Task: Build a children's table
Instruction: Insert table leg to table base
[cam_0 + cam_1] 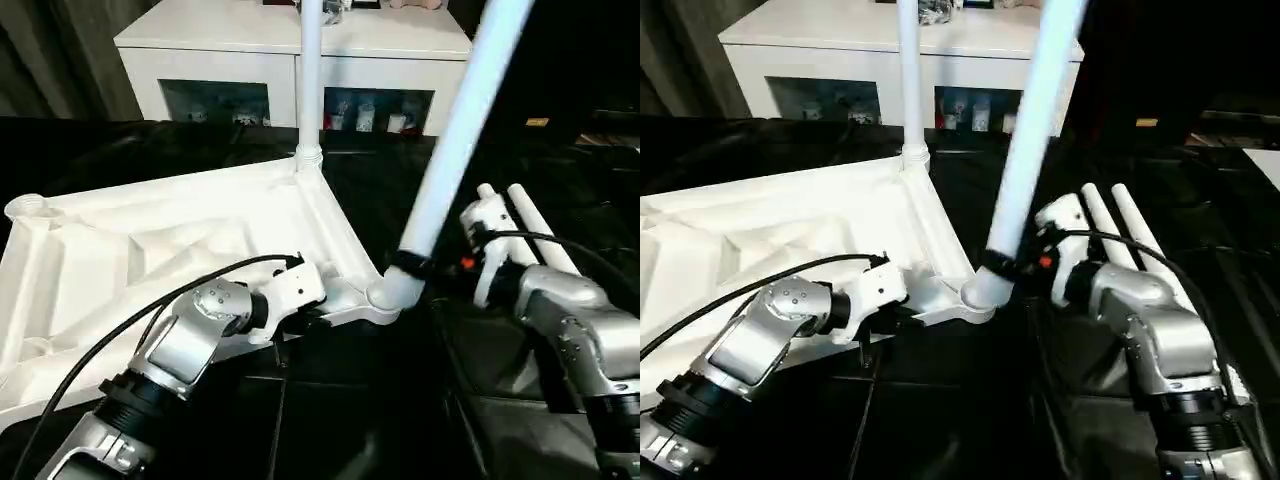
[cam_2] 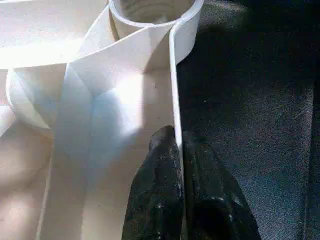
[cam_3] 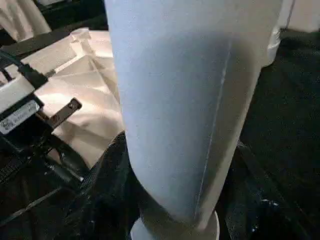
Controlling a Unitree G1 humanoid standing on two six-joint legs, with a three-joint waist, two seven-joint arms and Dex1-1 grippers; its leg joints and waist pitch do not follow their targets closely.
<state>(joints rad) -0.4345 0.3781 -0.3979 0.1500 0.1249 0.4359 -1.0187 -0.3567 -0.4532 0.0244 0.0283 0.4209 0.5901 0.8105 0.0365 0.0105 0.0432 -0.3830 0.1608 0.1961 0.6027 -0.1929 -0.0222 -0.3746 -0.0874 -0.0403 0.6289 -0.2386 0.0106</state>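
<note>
The big black work table (image 1: 120, 150) is carrying the white tabletop (image 1: 150, 250), which is lying underside up with its ribs showing. One leg (image 1: 310, 80) is already standing upright in the far corner socket. A second leg (image 1: 455, 130) is leaning at a clear tilt with its foot at the near corner socket (image 1: 385, 295), and two spare legs (image 1: 1120, 235) are lying just beside the right arm. The right gripper (image 1: 408, 265) is grasping that tilted leg low down, close to the socket. The left gripper (image 2: 176, 165) is clenching the tabletop's thin edge wall near that same corner, bracing it. To do this step well, I reckon the leg is needing to be brought upright over the socket before being pushed or twisted in, while the left side is holding the tabletop steady.
</note>
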